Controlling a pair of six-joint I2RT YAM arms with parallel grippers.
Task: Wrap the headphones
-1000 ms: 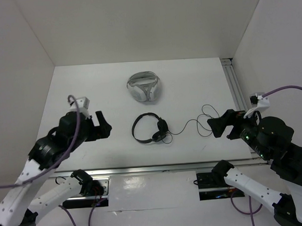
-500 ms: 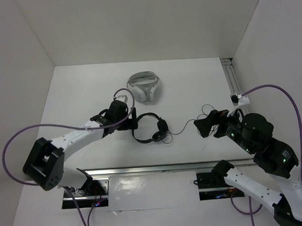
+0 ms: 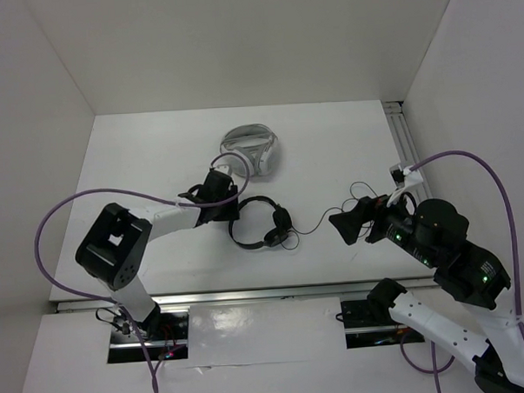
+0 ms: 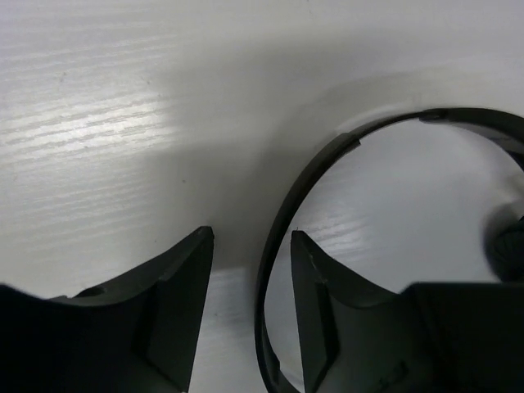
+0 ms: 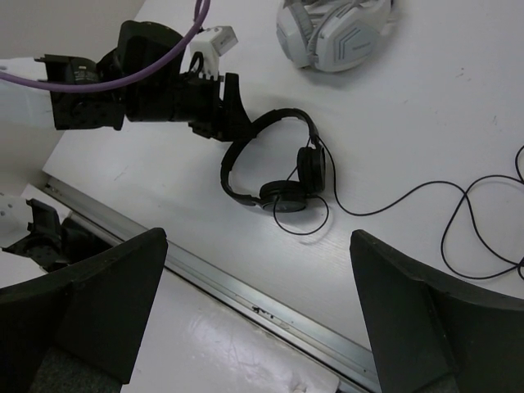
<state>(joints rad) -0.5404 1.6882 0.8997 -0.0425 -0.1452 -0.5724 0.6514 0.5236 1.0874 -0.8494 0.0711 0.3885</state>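
Your left gripper (image 4: 252,237) stands part-open astride the thin headband (image 4: 286,209) of the black headphones (image 3: 281,220), gripping nothing: one finger is just beside the band, the other clear of it. The headphones lie flat mid-table on the white table (image 3: 156,158), near a white-and-grey headset (image 3: 250,151), with plain white walls around. Your right gripper (image 5: 258,235) hovers spread wide and empty near the cable (image 5: 409,199).

Left pincer (image 3: 231,210) straddling headband (image 4: 327,155) of headphones (image 3: 282,220), wide gap showing on one side of band, hardly any on other. White-and-grey headset (image 3: 250,151) crowding far side, near pincer. Bench (image 3: 147,158) lying bare leftward, giving wide passage. Cable (image 3: 328,214) trailing right from ear pads, loops tangling just beside right pincer (image 3: 337,224), hindering low approach there. Side rail (image 3: 405,147) bounding bench's right edge.
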